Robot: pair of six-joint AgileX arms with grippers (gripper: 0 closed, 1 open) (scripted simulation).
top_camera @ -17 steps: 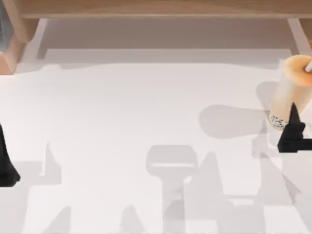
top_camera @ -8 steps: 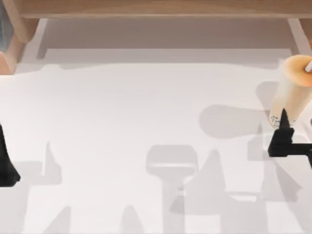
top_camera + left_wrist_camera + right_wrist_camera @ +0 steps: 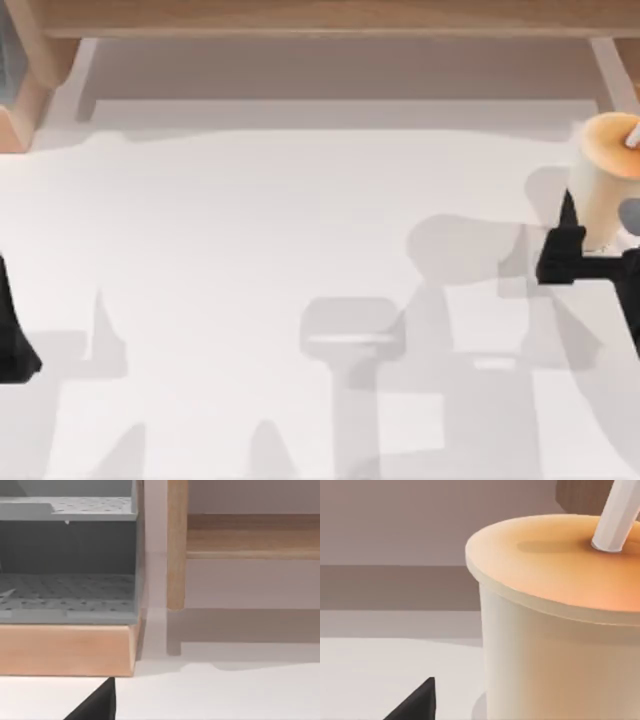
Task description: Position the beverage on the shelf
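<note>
The beverage (image 3: 604,178) stands upright on the white table at the far right, a beige cup with an orange-tan top and a white straw (image 3: 633,137). My right gripper (image 3: 592,232) is open at the cup's lower part, with one black finger (image 3: 568,212) beside the cup's left side. In the right wrist view the beverage (image 3: 555,630) looms very close, with a gap between it and the fingertip (image 3: 415,706). The shelf (image 3: 320,18) runs along the far edge, well beyond the cup. My left gripper (image 3: 10,335) is parked at the left edge.
The shelf's side supports (image 3: 40,60) (image 3: 612,65) come down to the table at far left and far right. A grey perforated rack (image 3: 67,555) on a wooden base (image 3: 65,650) sits at the far left, beside the shelf's post (image 3: 176,545).
My right gripper has moved away from the near edge and leftward, from in front of the cup's base to alongside it, hiding the pearls. The cup and the left arm have not moved.
</note>
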